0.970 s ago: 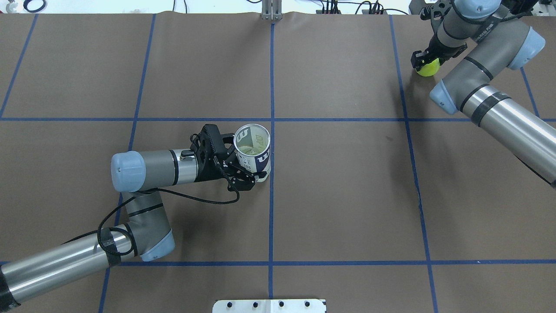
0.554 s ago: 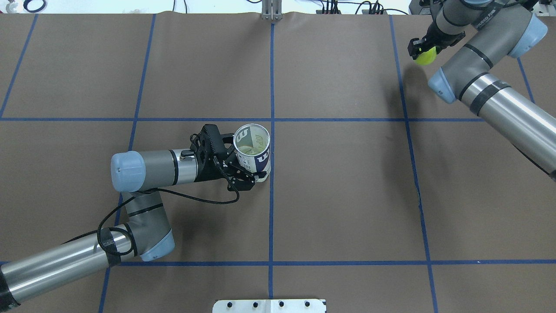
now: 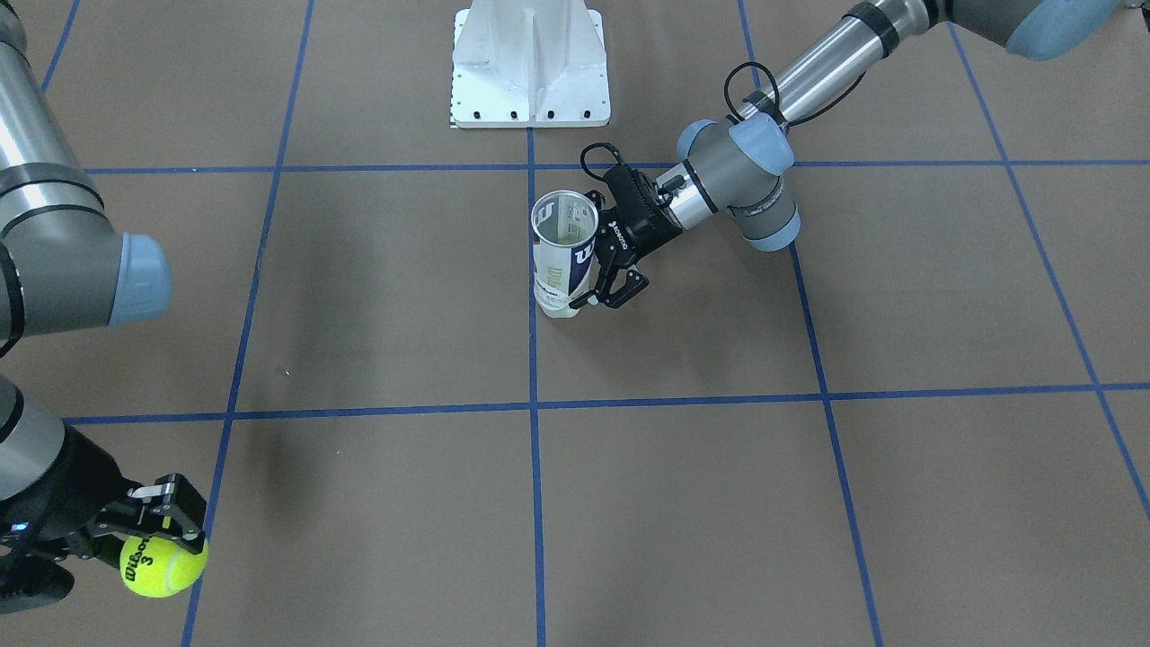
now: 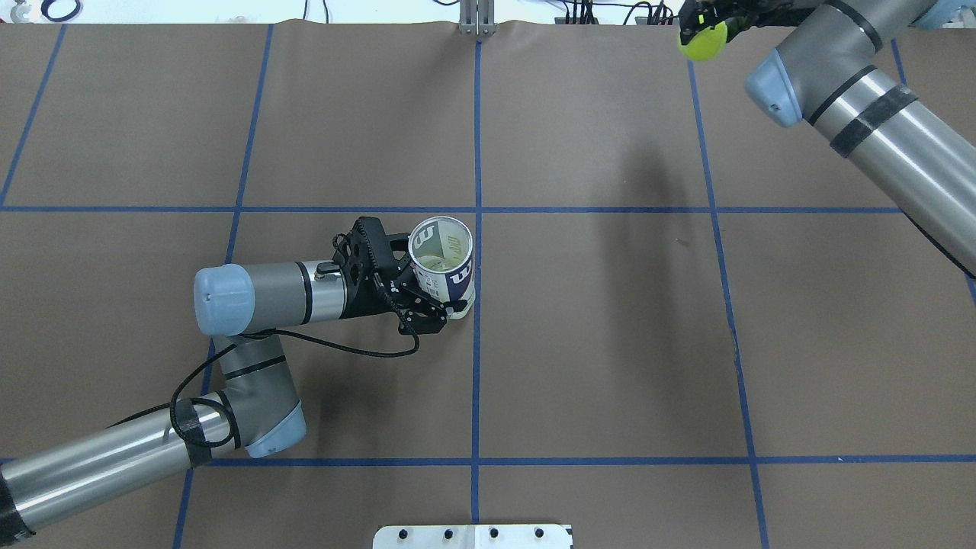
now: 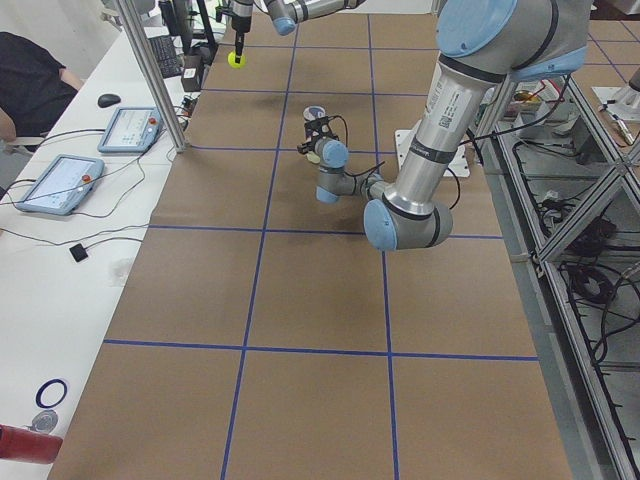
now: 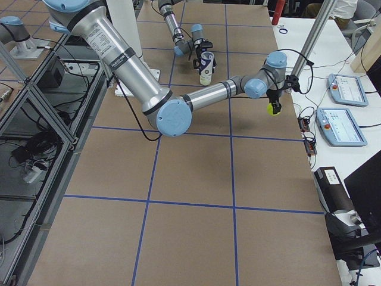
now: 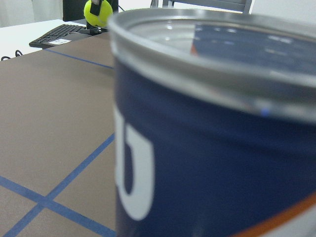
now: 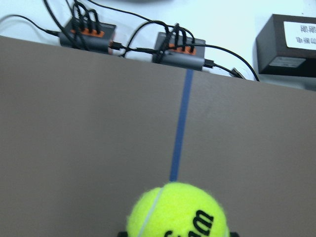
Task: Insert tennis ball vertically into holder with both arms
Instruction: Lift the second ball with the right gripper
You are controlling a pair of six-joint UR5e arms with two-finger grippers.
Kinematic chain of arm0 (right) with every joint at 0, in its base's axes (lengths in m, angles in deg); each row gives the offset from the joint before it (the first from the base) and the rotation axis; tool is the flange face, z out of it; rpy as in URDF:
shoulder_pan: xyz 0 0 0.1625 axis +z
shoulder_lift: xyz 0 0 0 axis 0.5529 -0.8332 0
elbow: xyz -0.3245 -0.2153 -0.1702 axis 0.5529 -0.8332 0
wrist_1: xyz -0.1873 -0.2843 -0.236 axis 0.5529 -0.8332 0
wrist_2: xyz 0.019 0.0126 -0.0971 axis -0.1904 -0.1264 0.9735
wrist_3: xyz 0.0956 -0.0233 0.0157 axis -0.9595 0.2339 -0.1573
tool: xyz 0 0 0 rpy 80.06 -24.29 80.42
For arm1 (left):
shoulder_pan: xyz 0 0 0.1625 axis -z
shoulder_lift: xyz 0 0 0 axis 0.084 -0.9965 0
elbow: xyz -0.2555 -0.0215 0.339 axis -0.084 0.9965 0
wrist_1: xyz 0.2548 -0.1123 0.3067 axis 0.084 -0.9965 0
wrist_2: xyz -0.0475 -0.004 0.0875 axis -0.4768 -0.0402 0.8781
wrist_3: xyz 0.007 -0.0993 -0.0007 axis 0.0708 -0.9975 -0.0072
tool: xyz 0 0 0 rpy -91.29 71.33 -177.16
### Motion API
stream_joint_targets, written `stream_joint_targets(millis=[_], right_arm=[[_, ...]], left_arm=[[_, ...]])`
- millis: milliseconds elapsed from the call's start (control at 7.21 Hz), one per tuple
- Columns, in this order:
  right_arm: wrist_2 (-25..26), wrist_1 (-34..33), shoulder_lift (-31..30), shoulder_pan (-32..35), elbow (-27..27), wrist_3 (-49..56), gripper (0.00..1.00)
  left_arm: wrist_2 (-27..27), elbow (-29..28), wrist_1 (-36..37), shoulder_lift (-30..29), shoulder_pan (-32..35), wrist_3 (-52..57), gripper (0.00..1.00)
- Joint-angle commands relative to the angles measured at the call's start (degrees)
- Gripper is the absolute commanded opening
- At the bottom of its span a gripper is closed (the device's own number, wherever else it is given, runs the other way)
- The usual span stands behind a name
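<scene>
The holder [image 4: 444,267], a clear can with a white and navy label and a silver rim, stands upright near the table's middle, open end up. It also shows in the front view [image 3: 562,256] and fills the left wrist view [image 7: 212,128]. My left gripper [image 4: 444,296] is open around the holder's lower part from the side [image 3: 600,259]. My right gripper [image 4: 705,24] is shut on a yellow-green tennis ball [image 4: 703,43] and holds it in the air over the table's far right corner. The ball also shows in the front view [image 3: 162,564] and the right wrist view [image 8: 177,212].
The white pedestal base [image 3: 530,81] stands at the robot's edge of the table. Cable hubs [image 8: 180,49] and a black box [image 8: 289,44] lie beyond the far edge. Control tablets [image 6: 345,89] and an aluminium post [image 5: 150,70] stand on the operators' side.
My right gripper has lifted the tennis ball off the table and carried it up and toward the left in the overhead view. The left arm and holder have not moved.
</scene>
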Motion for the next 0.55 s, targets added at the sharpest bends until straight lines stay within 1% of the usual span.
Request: stream_joint_targets(millis=[0,139,277,416], right_arm=[[-1.1,-17.1,1.3,-6.0,18.7,-9.1,0.00],[-0.7,-17.9,4.0,-9.2,21.1,-16.3,0.00],[0.3,-18.0,7.0,-12.3,21.4,-20.9,0.00],[1.7,-18.0,8.1,-14.7,21.5,-22.2,0.00]], left_arm=[[0.1,0.0,0.0,0.0,0.0,0.0,0.99],[0.0,-0.1,0.0,0.0,0.0,0.0,0.99],[0.1,0.0,0.0,0.0,0.0,0.0,0.99],[0.0,0.0,-0.1,0.0,0.0,0.0,0.99]])
